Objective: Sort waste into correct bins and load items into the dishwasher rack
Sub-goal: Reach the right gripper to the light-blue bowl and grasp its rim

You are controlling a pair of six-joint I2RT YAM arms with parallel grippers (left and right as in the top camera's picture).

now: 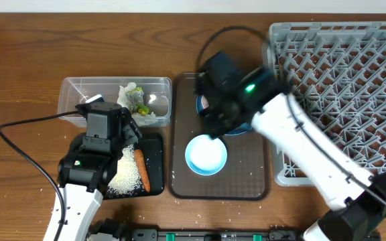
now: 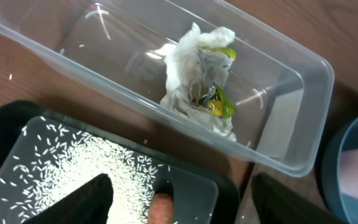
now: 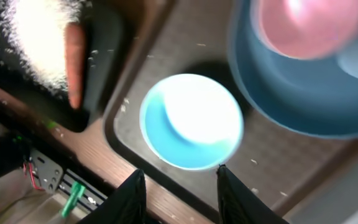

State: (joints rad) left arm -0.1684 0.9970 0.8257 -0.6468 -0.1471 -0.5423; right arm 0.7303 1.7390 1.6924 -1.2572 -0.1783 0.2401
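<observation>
Left gripper (image 2: pixel 182 186): you have it above the black tray (image 1: pixel 154 144), at the edge nearest the clear tub (image 1: pixel 72 100). Its jaws stand wide apart with nothing between them.
Right gripper (image 3: pixel 179 180): it hangs over the brown serving tray (image 1: pixel 246 181), at the rim of the pale blue bowl (image 1: pixel 206 155). The jaws are partly apart and you can see nothing gripped.
Carrot (image 1: pixel 142 171): it lies flat in the black tray along the tray's right side. Its long axis runs from the far side of the tabletop (image 1: pixel 19 67) toward the near side, with the near end slanting a little to the right. You cannot tell which end is the tip.
Rice (image 1: pixel 126 175): it is heaped in the black tray, just left of the carrot and touching it. A few stray grains lie on the serving tray.
Tissue (image 2: pixel 197 74): it is crumpled, with green scraps in its folds, and sits in the right half of the clear tub.
Clear tub: its long side runs left to right, just behind the black tray.
Pale blue bowl: it stands upright, mouth up, on the near half of the serving tray.
Blue plate (image 3: pixel 272 93): it rests on the far half of the serving tray, just beyond the bowl, partly under your right arm.
Pinkish cup (image 3: pixel 303 25): it sits on the blue plate and is blurred.
Dishwasher rack (image 1: pixel 354 73): it stands just right of the serving tray.
</observation>
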